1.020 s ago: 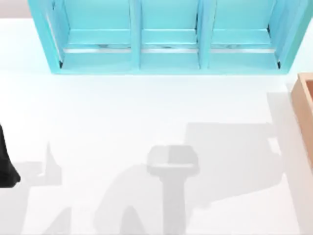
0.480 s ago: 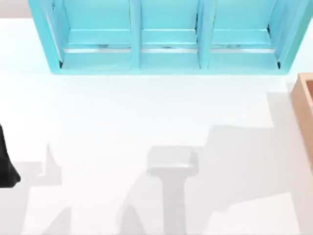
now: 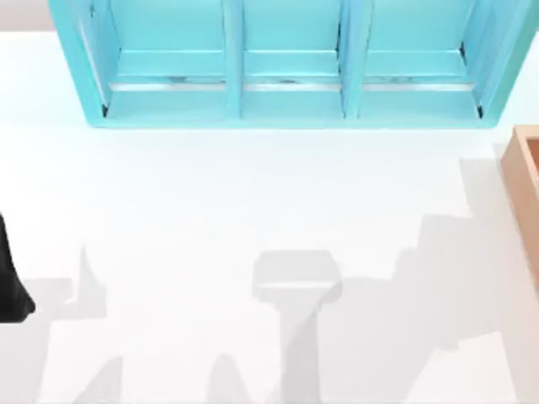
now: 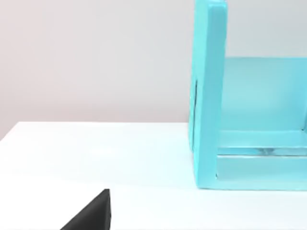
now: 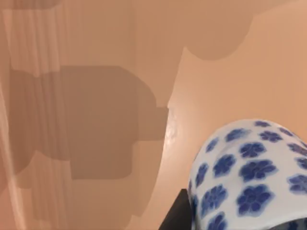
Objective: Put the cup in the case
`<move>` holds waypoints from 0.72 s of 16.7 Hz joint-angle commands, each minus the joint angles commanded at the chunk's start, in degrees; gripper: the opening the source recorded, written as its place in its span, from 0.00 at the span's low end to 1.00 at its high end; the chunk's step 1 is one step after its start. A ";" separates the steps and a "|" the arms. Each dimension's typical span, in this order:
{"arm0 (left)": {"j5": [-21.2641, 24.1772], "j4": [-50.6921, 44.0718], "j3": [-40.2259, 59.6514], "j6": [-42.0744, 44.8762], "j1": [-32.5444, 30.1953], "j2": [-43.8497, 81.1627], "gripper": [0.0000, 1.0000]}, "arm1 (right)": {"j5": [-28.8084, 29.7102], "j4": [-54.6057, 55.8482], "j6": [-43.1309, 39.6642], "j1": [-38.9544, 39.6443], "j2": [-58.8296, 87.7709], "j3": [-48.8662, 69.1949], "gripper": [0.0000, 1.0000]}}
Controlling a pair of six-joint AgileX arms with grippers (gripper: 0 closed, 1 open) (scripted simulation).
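White cup with blue flowers, over tan wood.

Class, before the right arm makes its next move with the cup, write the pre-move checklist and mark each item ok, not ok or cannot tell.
1. Cup located: ok. The blue-flowered cup sits close under the right wrist camera.
2. Cup over the case: ok. Tan case surface lies behind it; the case is at the table's right edge.
3. Grip on the cup: cannot tell.
4. Cup resting or held above the floor: cannot tell.
5. Left arm out of the way: ok. It is at the table's left edge, facing the turquoise shelf unit.
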 joint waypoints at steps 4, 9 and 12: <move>0.00 0.00 0.00 0.00 0.00 0.00 1.00 | 0.00 0.12 -0.01 0.02 -0.01 -0.12 0.00; 0.00 0.00 0.00 0.00 0.00 0.00 1.00 | 0.00 0.12 -0.01 0.02 -0.01 -0.12 0.38; 0.00 0.00 0.00 0.00 0.00 0.00 1.00 | 0.00 0.12 -0.01 0.02 -0.01 -0.12 0.60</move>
